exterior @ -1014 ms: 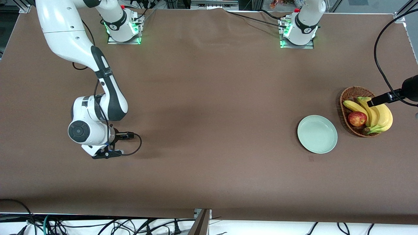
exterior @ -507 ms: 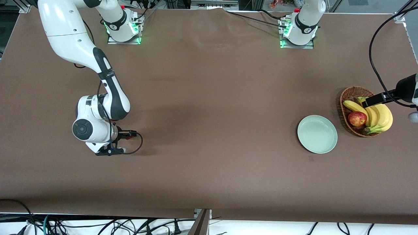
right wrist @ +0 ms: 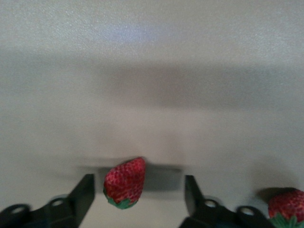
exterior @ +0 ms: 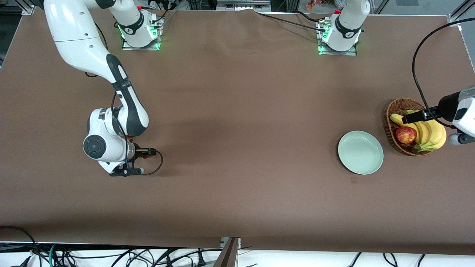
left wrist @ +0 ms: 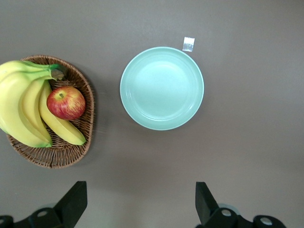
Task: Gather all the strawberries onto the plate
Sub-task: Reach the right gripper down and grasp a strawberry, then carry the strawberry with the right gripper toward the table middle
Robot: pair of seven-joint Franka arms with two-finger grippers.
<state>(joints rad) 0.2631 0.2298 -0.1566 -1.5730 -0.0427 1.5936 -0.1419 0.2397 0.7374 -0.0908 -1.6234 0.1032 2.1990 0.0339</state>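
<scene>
Brown table (exterior: 237,148); right arm hides strawberries (right wrist: 125,183).

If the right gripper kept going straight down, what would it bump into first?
Probably the table. The strawberry lies on the table between the open fingers of the right gripper, closer to one finger. The gripper is low over the table.
</scene>
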